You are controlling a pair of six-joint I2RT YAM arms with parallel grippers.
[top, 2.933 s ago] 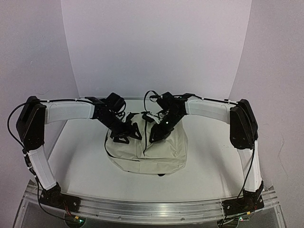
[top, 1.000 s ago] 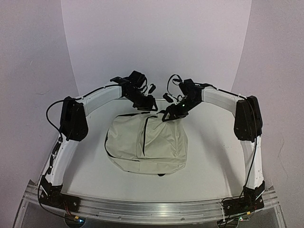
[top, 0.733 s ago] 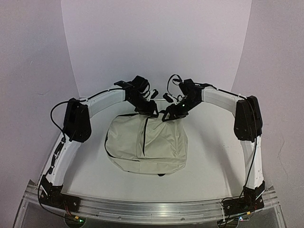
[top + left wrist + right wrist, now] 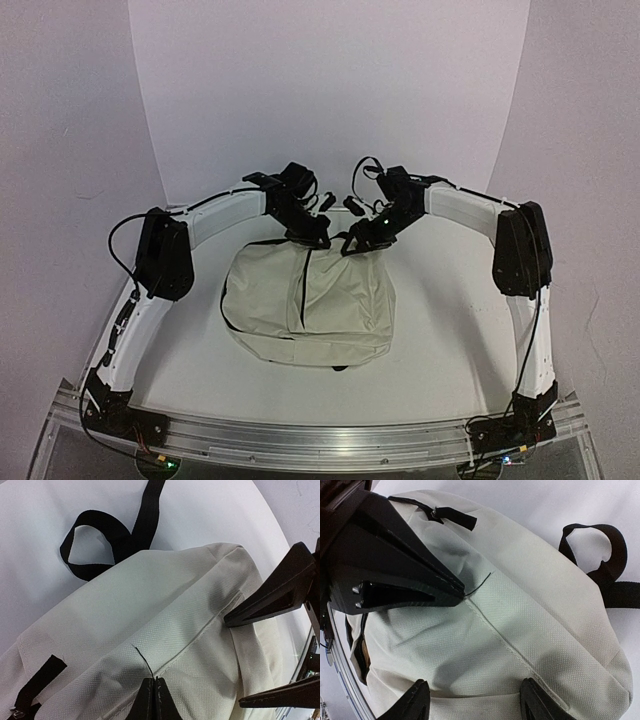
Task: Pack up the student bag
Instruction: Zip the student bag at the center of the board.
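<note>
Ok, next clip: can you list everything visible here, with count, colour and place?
student bag: one, cream-beige with black zip lines, lying flat mid-table
carry loop: one, black, at the bag's far end, resting on the table
zip pull tab: one, black, on the bag's top near the left claw
thread: one, thin, black, running from the bag's seam into the left claw's tips
table: one, white, under the bag
rail: one, silver, along the near edge
backdrop: one, white, behind the table
left arm: one, white and black, reaching to the bag's far end
right arm: one, white and black, reaching likewise
left claw: one, black, shut on the thread
right claw: one, black, open over the bag
</note>
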